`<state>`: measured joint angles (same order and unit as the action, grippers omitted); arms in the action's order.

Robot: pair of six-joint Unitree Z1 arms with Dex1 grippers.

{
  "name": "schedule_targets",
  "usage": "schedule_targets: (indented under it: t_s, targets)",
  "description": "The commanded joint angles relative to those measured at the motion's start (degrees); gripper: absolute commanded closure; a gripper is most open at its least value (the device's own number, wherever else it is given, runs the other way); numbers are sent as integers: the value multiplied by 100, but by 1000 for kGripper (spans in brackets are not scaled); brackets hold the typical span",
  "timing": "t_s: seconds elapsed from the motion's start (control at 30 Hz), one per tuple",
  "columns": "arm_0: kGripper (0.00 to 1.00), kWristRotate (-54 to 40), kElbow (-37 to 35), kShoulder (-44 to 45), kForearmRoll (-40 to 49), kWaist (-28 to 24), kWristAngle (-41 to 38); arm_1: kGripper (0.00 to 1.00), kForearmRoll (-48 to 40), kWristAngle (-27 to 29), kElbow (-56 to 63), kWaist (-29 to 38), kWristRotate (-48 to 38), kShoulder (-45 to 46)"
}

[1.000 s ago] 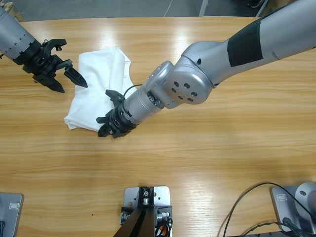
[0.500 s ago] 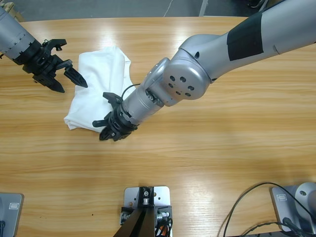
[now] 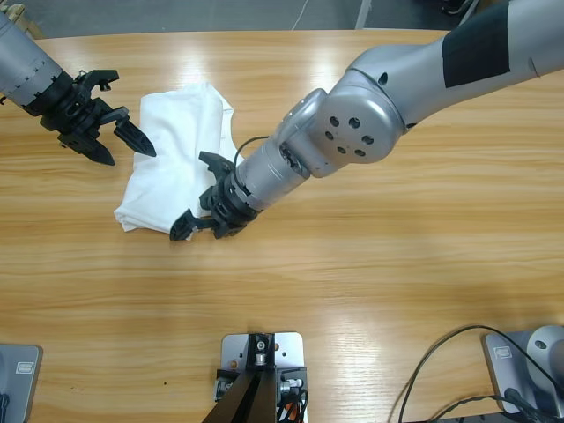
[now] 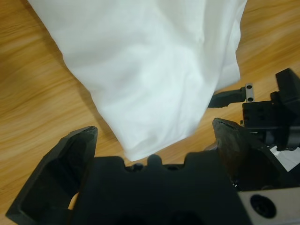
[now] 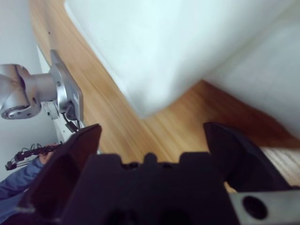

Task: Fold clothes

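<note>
Plain white cotton T-shirt (image 3: 181,159) — folded into a rumpled bundle — lies on the wooden table (image 3: 370,264) at 10 o'clock. Left gripper (image 3: 119,145) wide at its 9 o'clock edge; right gripper (image 3: 198,196) wide at its 5 o'clock edge.

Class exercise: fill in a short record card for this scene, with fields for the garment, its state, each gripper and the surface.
garment: white T-shirt
state: partly folded into a rumpled bundle, lying flat
surface: wooden table
left gripper: jaws open, at the shirt's upper-left edge, holding nothing
right gripper: jaws open, at the shirt's lower-right edge, holding nothing
contact with cloth: cannot tell for either gripper
</note>
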<state>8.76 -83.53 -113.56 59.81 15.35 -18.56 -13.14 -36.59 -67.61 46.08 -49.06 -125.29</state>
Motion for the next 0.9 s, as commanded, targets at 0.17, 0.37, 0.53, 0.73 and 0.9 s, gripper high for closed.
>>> schedule_targets:
  t_s: [0.17, 0.37, 0.53, 0.73, 0.9]
  targets:
    - [50, -50, 170, -298, -23, -43, 113, 107, -120, 222, -120, -74, -221, -627]
    - [50, -53, 170, -301, -22, -59, 134, 245, -153, 210, -265, -72, -295, -725]
    - [50, -59, 170, -315, -22, -60, 134, 836, -173, 129, -266, -55, -335, -771]
    - [50, -59, 170, -315, -22, -62, 149, 1000, -282, -1, -270, -55, -402, -847]
    - [50, -67, 170, -315, -22, -64, 165, 1000, -277, -71, -261, -55, -388, -875]
